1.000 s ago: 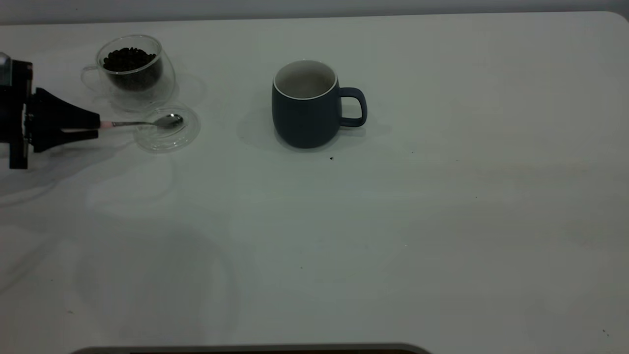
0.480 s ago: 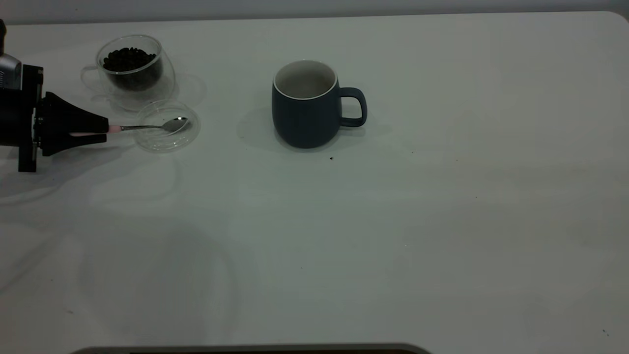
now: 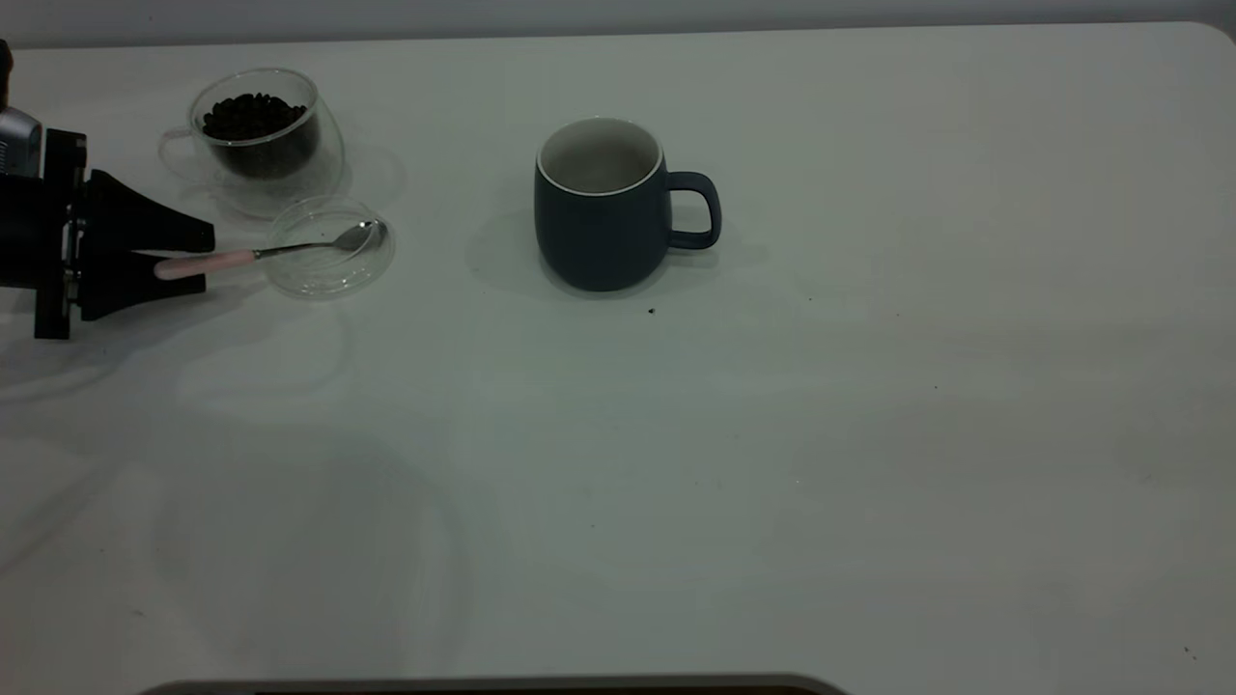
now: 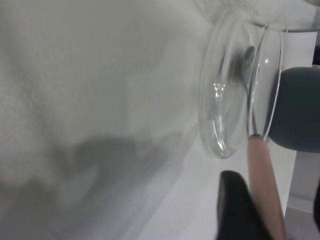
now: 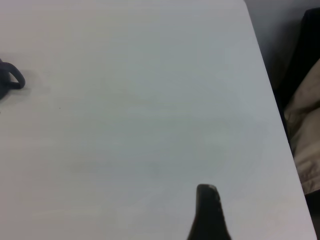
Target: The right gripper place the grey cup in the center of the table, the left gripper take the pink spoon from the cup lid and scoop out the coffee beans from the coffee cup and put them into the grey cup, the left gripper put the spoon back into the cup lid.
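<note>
The grey cup [image 3: 599,232] stands upright mid-table, handle to the right; nothing shows in it. The coffee cup [image 3: 323,179] with coffee beans [image 3: 253,116] stands at the far left. In front of it lies the cup lid [image 3: 328,275]. The pink spoon [image 3: 280,249] lies with its bowl in the lid and its pink handle sticking out leftward. My left gripper [image 3: 208,259] is open, its jaws spread either side of the handle's end. In the left wrist view the handle [image 4: 262,180] lies against the dark finger [image 4: 235,205]. My right gripper [image 5: 262,197] is open over bare table at the right.
The white table [image 3: 772,483] stretches wide in front and to the right of the grey cup. A small dark speck [image 3: 651,311] lies just in front of the cup. The table's right edge [image 5: 272,95] borders a dark object and beige fabric.
The left gripper carried the spoon slightly right, then opened its jaws. The spoon has dropped free, with more of its pink handle showing and its bowl in the lid.
</note>
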Action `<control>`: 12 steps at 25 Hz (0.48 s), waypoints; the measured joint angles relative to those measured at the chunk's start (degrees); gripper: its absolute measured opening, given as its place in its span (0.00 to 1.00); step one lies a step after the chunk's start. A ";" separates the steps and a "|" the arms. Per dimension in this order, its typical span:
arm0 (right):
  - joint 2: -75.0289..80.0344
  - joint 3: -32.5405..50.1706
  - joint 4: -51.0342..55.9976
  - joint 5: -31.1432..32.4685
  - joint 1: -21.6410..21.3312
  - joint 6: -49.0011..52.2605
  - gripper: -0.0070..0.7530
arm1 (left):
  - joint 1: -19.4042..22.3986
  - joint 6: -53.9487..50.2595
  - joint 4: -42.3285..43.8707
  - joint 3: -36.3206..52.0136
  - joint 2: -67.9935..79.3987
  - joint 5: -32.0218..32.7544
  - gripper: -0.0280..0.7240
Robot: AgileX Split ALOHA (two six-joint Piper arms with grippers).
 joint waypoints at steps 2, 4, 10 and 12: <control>0.00 0.00 0.00 0.00 0.00 0.00 0.79 | 0.00 0.00 0.00 0.00 0.00 0.20 0.73; 0.00 0.00 0.00 0.00 0.00 0.00 0.79 | 0.06 0.00 0.00 -0.05 0.00 0.62 0.79; 0.00 0.00 0.00 0.00 0.00 0.00 0.79 | 5.13 0.06 0.41 -0.05 -3.11 0.82 0.81; 0.00 0.00 0.00 0.00 0.00 0.00 0.79 | 7.81 -0.33 0.48 -0.05 -5.90 1.77 0.81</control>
